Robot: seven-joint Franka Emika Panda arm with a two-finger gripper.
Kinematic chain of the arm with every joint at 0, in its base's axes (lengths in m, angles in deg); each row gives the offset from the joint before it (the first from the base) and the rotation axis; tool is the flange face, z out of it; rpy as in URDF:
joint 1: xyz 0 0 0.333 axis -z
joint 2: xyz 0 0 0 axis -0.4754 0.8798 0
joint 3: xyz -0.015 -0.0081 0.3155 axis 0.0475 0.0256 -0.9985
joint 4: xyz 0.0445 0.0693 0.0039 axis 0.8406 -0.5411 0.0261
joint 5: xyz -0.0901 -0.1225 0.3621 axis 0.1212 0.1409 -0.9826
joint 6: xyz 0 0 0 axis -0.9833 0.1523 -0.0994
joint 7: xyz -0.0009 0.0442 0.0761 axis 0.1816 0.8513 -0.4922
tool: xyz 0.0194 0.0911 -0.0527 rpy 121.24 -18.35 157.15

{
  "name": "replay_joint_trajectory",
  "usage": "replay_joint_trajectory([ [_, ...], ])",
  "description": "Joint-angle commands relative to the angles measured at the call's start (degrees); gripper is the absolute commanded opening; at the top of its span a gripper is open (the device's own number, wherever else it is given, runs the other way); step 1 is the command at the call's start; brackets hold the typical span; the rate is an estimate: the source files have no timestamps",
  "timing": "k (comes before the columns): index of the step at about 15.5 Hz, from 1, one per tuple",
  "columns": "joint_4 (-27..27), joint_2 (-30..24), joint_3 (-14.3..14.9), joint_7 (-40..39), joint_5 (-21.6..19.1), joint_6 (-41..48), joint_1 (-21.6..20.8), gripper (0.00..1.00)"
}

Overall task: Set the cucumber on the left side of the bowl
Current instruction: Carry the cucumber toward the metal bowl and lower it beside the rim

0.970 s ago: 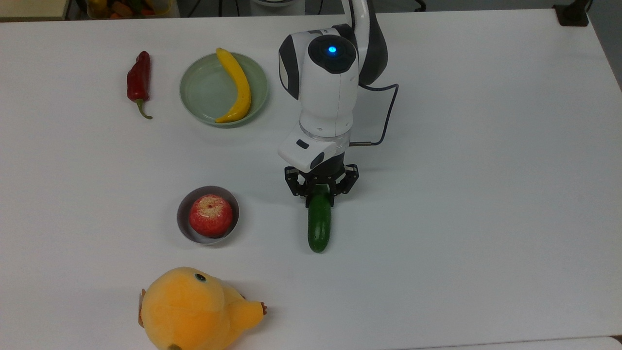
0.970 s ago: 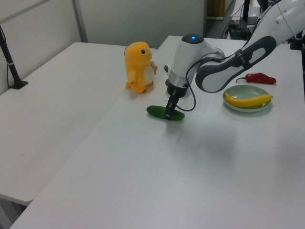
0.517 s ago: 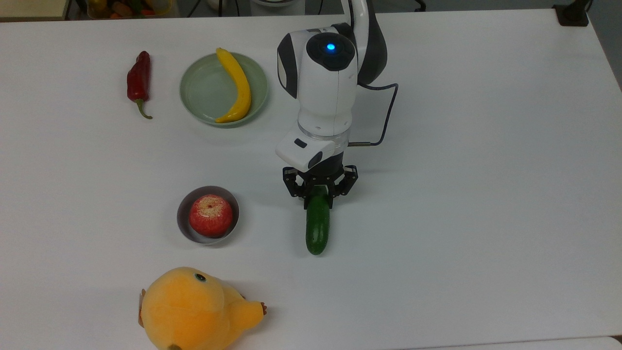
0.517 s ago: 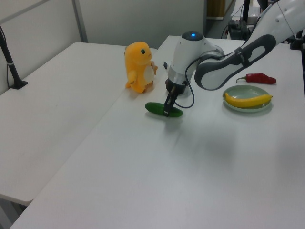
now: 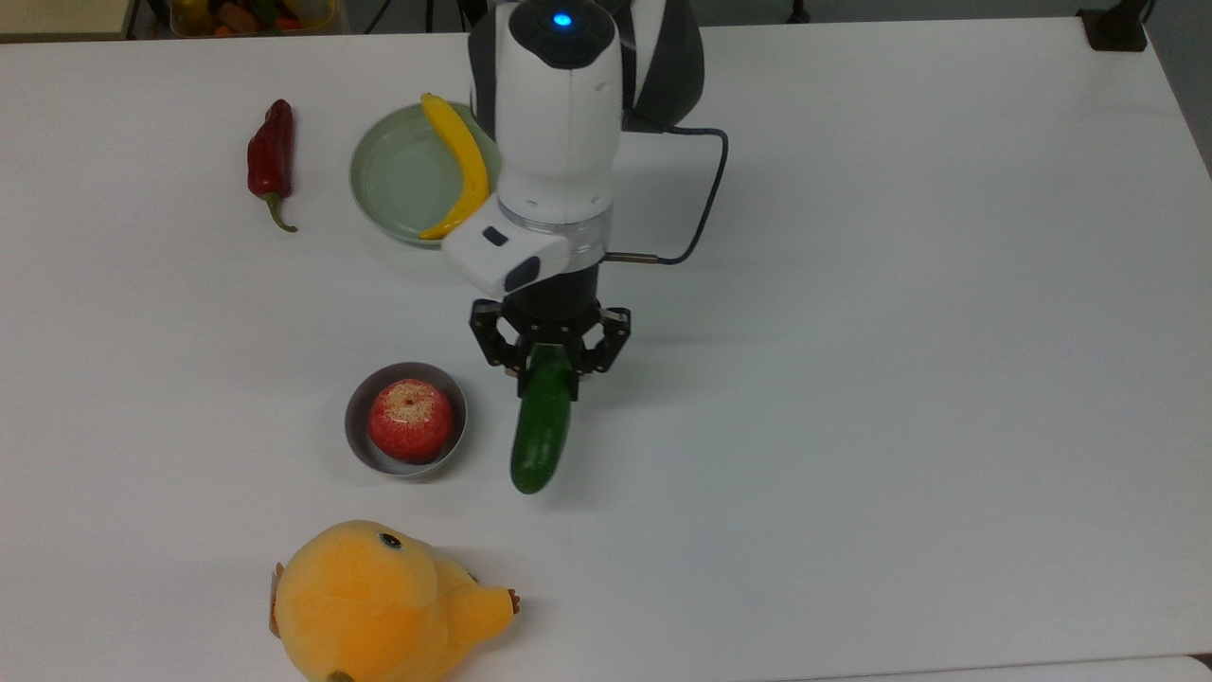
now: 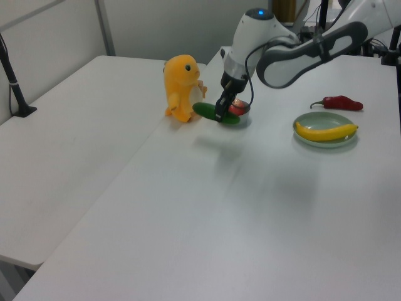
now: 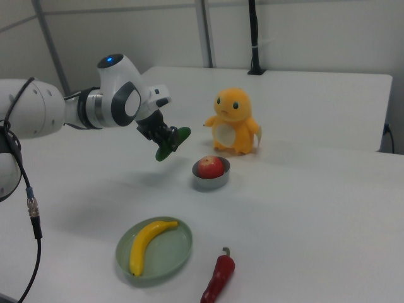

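Spanning wide, white worktop [image 5: 900, 379], broad bare stretch toward top view's right edge. Sitting near top view's bottom edge, orange plush toy [image 5: 379, 601]. Holding banana [image 5: 461, 170], pale green dish [image 5: 398, 180] at rear, red chili [image 5: 271, 156] lying beside on top view's left. Hanging above worktop, jaws [image 5: 549, 365] clamping tight on cucumber [image 5: 542, 426], lifted clear, tilted in right view [image 7: 169, 144]. Hovering just beside bowl [image 5: 405, 464] on top view's right, not touching. Carrying red apple [image 5: 410, 420], bowl between plush and dish.
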Motion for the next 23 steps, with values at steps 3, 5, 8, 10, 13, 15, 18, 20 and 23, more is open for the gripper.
replay_joint_trajectory([
  [3, 2.48, -1.60, -0.18, -11.41, -6.57, 10.09, 3.10, 0.02],
  [5, 2.39, -1.60, 0.00, -15.29, -6.93, 11.07, 3.72, 0.02],
  [8, 2.04, -1.17, 0.00, -21.35, -7.02, 10.98, 5.30, 0.03],
  [10, 2.04, -0.73, 0.00, -23.03, -7.02, 10.63, 5.48, 0.03],
  [13, 1.43, -0.29, 0.00, -23.30, -6.85, 10.46, 5.13, 0.03],
  [15, 1.33, 0.24, 0.00, -23.91, -6.84, 10.37, 4.95, 0.03],
  [18, 1.16, 0.86, 0.00, -23.83, -6.67, 8.70, 4.86, 0.13],
  [20, 1.07, 1.03, 0.00, -23.83, -6.84, 8.08, 4.86, 0.26],
  [23, 1.16, 0.95, 0.09, -23.74, -6.84, 8.08, 4.95, 0.43],
])
